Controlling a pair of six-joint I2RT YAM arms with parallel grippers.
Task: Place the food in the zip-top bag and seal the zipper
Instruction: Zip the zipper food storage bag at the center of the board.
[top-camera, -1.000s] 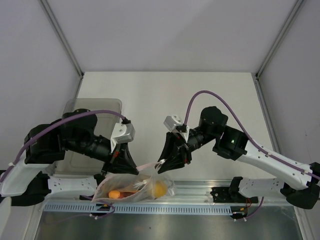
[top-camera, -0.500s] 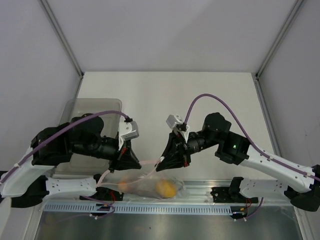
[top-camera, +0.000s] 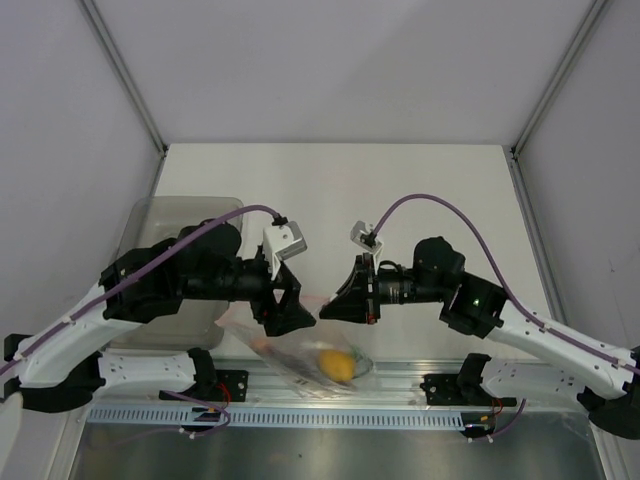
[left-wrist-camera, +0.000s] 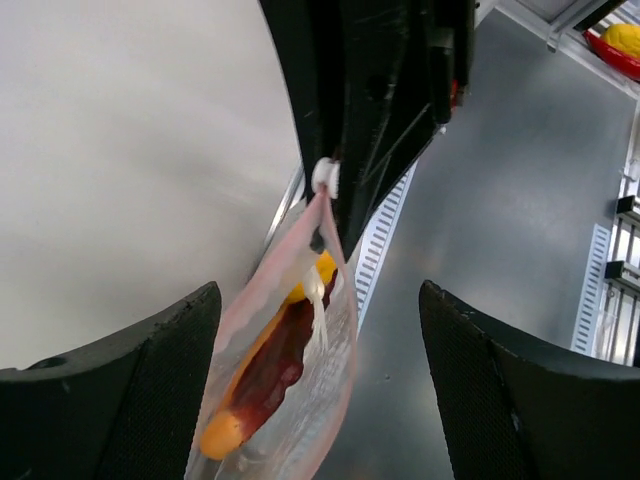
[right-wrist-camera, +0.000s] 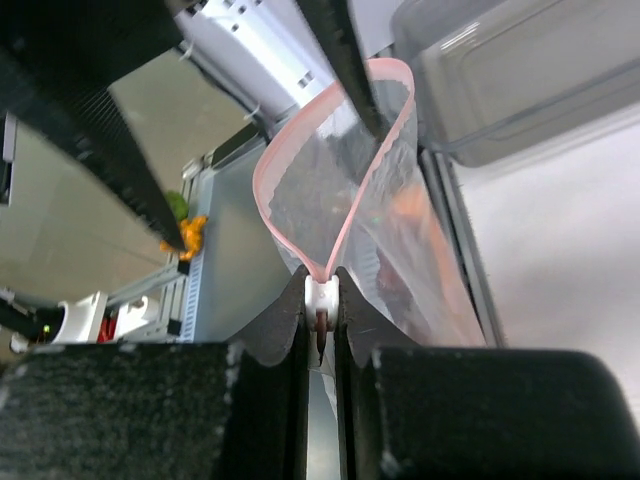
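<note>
The clear zip-top bag (top-camera: 300, 350) hangs over the table's near edge with the food inside: a yellow lemon-like fruit (top-camera: 337, 365) and a dark red piece (left-wrist-camera: 268, 362) with an orange tip. My right gripper (right-wrist-camera: 320, 312) is shut on the white slider (right-wrist-camera: 321, 294) of the pinkish zipper (right-wrist-camera: 285, 225), whose two sides spread apart into a loop beyond it. My left gripper (left-wrist-camera: 318, 330) is open wide, its fingers (left-wrist-camera: 150, 370) on either side of the bag (left-wrist-camera: 300, 400) without touching it. In the top view the two grippers face each other, left gripper (top-camera: 298, 310) and right gripper (top-camera: 330, 308).
A translucent grey bin (top-camera: 175, 225) stands at the left, under the left arm. A metal rail (top-camera: 400, 378) runs along the near edge. Beyond the table, a yellow toy in a red dish (left-wrist-camera: 622, 42) and a green and orange toy (right-wrist-camera: 185, 225) show.
My left gripper has opened and let go of the bag's mouth edge. The left gripper has shifted right. The bag now hangs from the right gripper alone and has swung right.
</note>
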